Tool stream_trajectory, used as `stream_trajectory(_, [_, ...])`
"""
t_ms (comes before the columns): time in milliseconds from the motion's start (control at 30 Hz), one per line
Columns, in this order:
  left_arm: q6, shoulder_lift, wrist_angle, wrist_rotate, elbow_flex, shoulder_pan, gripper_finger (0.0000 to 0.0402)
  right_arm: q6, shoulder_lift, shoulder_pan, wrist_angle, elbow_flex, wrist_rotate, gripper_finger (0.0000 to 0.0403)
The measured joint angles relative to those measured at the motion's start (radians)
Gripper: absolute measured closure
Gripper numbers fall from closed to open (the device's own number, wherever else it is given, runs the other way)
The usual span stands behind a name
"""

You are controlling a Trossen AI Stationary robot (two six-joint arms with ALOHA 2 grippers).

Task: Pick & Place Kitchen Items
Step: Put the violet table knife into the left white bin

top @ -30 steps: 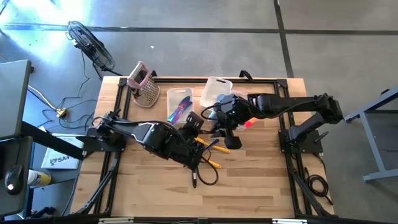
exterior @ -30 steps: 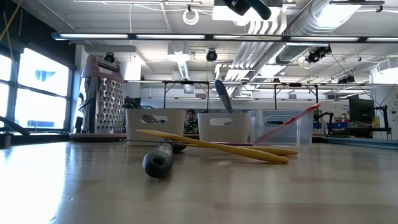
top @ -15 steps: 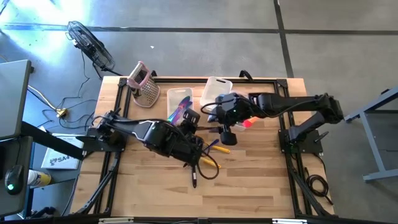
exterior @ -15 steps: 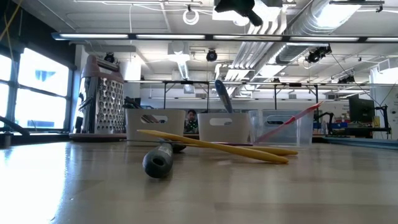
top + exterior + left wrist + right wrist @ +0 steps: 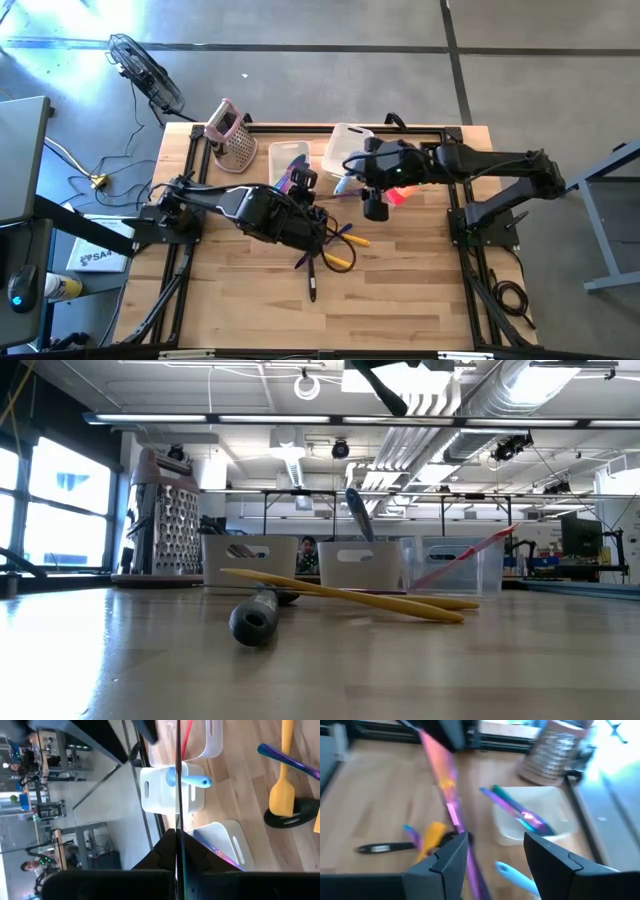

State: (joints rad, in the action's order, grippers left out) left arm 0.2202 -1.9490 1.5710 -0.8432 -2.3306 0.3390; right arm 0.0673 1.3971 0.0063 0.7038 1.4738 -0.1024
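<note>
Lifting a thin utensil over the tubs

I saw my left gripper (image 5: 303,183) clamped tight on an iridescent utensil (image 5: 451,802) above the left tub (image 5: 287,158). My right gripper (image 5: 373,200) hung half-spread, empty, above the table (image 5: 400,290). Other utensils (image 5: 330,255) lay mid-table.

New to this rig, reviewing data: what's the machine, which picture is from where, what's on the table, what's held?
Two dark robot arms with two-finger grippers work at a wooden table. One picture looks straight down, one sits at table height, one camera rides on each wrist. On the table: a grater, clear tubs holding some utensils, and loose ones such as a yellow spatula and a black-handled utensil. The left gripper is shut on a thin iridescent utensil. The right gripper is open close beside it; whether it touches I cannot tell.
</note>
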Motion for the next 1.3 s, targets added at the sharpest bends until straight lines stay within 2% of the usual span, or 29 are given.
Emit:
stream_trajectory(67, [-0.038,0.000,0.000,-0.005,0.000,-0.012,0.0401,0.006,-0.021,0.000,0.015,0.000,-0.067,0.0215])
stream_trajectory(267, [-0.292,0.015,0.000,-0.001,0.001,-0.091,0.0401,-0.037,-0.082,0.000,0.099,0.000,-0.219,0.0215])
stream_trajectory(500, [-0.530,0.037,-0.001,0.029,0.001,-0.177,0.0401,-0.151,-0.128,0.000,0.249,0.000,-0.221,0.0215])
stream_trajectory(567, [-0.568,0.049,0.000,0.071,0.001,-0.195,0.0401,-0.176,-0.129,0.000,0.301,0.000,-0.221,0.0215])
stream_trajectory(700, [-0.602,0.090,0.001,0.076,0.032,-0.217,0.0401,-0.201,-0.130,0.000,0.399,-0.001,-0.219,0.0215])
stream_trajectory(833, [-0.693,0.168,-0.001,0.111,0.145,-0.247,0.0401,-0.225,-0.130,0.000,0.468,-0.001,-0.217,0.0215])
stream_trajectory(1033, [-0.924,0.308,0.003,0.165,0.419,-0.310,0.0401,-0.223,-0.141,0.000,0.522,-0.002,-0.212,0.0215])
stream_trajectory(1200, [-1.103,0.347,0.000,0.276,0.593,-0.363,0.0401,-0.188,-0.147,0.000,0.521,-0.002,-0.214,0.0215])
stream_trajectory(1300, [-1.115,0.341,-0.006,0.374,0.647,-0.382,0.0401,-0.143,-0.149,0.000,0.494,-0.002,-0.226,0.0215])
